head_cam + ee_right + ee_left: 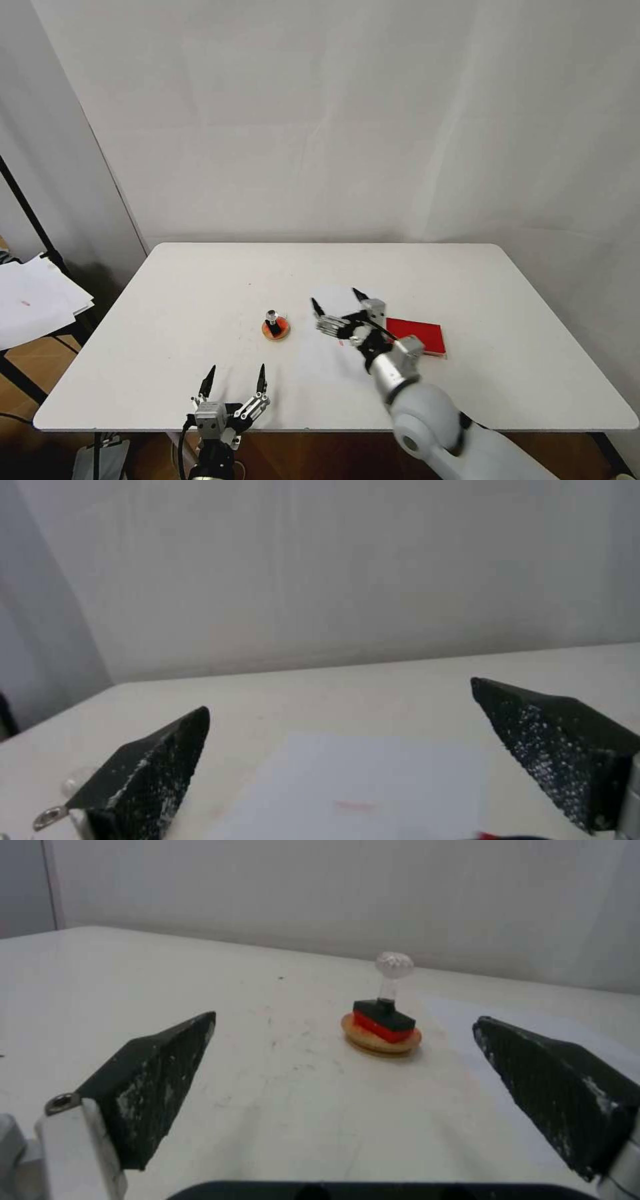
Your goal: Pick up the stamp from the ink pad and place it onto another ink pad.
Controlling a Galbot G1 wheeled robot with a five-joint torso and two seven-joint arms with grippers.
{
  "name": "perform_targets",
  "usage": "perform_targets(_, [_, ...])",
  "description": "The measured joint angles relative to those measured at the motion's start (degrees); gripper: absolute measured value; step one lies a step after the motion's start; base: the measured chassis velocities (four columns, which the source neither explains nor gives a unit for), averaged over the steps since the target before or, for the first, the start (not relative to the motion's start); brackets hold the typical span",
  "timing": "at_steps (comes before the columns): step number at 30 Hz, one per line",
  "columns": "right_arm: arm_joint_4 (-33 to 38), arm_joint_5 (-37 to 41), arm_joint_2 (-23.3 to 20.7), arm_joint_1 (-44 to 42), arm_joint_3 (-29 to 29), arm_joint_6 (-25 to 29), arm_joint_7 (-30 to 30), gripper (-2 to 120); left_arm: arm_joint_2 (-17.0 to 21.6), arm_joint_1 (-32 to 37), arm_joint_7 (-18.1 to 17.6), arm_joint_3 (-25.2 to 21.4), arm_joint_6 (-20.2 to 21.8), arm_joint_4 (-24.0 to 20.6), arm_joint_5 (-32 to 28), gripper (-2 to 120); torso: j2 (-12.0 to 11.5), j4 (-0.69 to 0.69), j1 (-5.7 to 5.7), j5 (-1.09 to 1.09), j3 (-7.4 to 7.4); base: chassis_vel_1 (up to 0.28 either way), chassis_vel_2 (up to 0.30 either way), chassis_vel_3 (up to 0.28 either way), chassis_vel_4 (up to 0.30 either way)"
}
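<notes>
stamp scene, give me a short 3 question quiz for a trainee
1. True or false: the stamp stands on the round pad.
2. Which end effector is nearer the red pad: A) left B) right?
3. Fill in: both end effectors are ____ (open or shut).

Key:
1. True. The stamp stands upright on the round pad; the red pad is bare.
2. B. The right one hovers above a paper sheet, beside the red pad; the left sits at the table's near edge.
3. Open, and holding nothing.
</notes>
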Motion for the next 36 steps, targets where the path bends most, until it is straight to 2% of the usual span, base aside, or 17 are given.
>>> perform_targets(2, [2.3,-3.9,-1.3,-7.3,5.3,0.9,1.8,100,0.0,0.0,0.0,0.0,0.0,0.0,0.0,102,0.0,0.01,0.0,0.01,0.0,0.0,0.0,0.0,0.0])
perform_targets(3, [2.3,-3.9,-1.3,-7.3,5.3,0.9,1.8,100,0.0,0.0,0.0,0.0,0.0,0.0,0.0,102,0.0,0.01,0.0,0.01,0.0,0.0,0.0,0.0,0.0])
perform_targets(4, [2.9,-6.9,-1.1,-10.8,8.2,1.8,2.5,100,0.0,0.0,0.0,0.0,0.0,0.0,0.0,102,0.0,0.01,0.0,0.01,0.0,0.0,0.0,0.0,0.0])
perform_targets(7, [5.9,-13.7,2.1,-20.6,15.4,2.7,5.0,100,0.0,0.0,0.0,0.0,0.0,0.0,0.0,102,0.0,0.02,0.0,0.01,0.0,0.0,0.0,0.0,0.0])
perform_targets(11, [7.6,-17.9,4.3,-26.7,18.9,4.2,4.9,100,0.0,0.0,0.0,0.0,0.0,0.0,0.0,102,0.0,0.03,0.0,-0.02,0.0,0.0,0.0,0.0,0.0])
perform_targets(13, [9.7,-22.6,7.7,-35.3,22.0,7.7,3.5,100,0.0,0.0,0.0,0.0,0.0,0.0,0.0,102,0.0,0.01,-0.01,-0.03,0.0,0.0,0.0,0.0,0.0])
perform_targets(21, [10.9,-27.6,11.7,-42.9,23.0,12.3,1.1,100,0.0,0.0,0.0,0.0,0.0,0.0,0.0,102,0.0,0.02,-0.01,-0.04,0.0,0.0,0.0,0.0,0.0])
perform_targets(36, [5.9,-27.0,12.9,-38.2,17.6,14.2,-2.6,100,0.0,0.0,0.0,0.0,0.0,0.0,0.0,102,0.0,0.03,0.0,-0.03,0.01,0.0,0.0,0.0,0.0])
